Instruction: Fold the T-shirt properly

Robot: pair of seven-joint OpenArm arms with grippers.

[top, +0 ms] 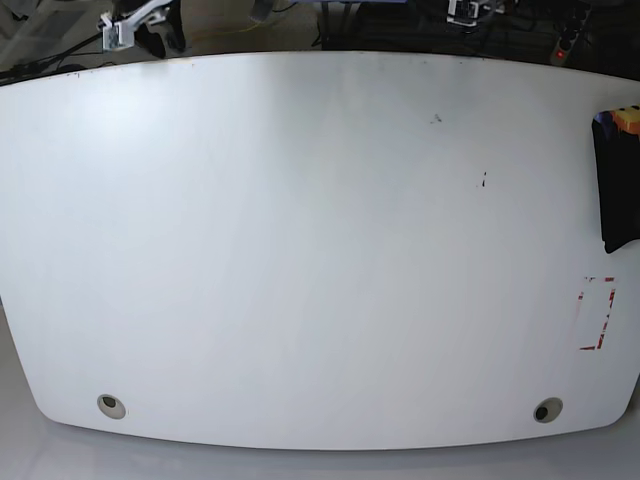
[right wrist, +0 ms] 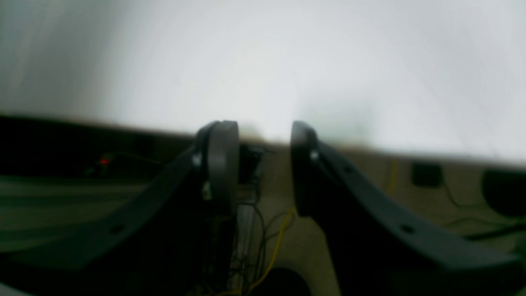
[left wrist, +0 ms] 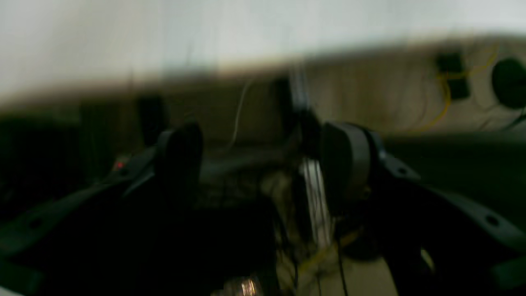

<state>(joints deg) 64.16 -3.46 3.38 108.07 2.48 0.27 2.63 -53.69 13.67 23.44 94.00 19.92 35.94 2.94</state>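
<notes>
A black flat shape (top: 614,190) lies at the right edge of the white table (top: 300,250), cut off by the frame; I cannot tell if it is the T-shirt. No black fabric shows in either wrist view. Both grippers show at the top edge of the base view. In the blurred left wrist view my left gripper (left wrist: 263,164) is open and empty, its fingers (left wrist: 345,164) wide apart, with the table edge beyond. In the right wrist view my right gripper (right wrist: 263,164) is open and empty, its fingers (right wrist: 222,160) apart over the table edge.
An orange and yellow object (top: 627,117) sits at the top of the black shape. A red tape rectangle (top: 597,313) marks the table's right side. Two round holes (top: 111,405) (top: 546,410) sit near the front edge. Cables (right wrist: 275,246) lie on the floor beyond the table.
</notes>
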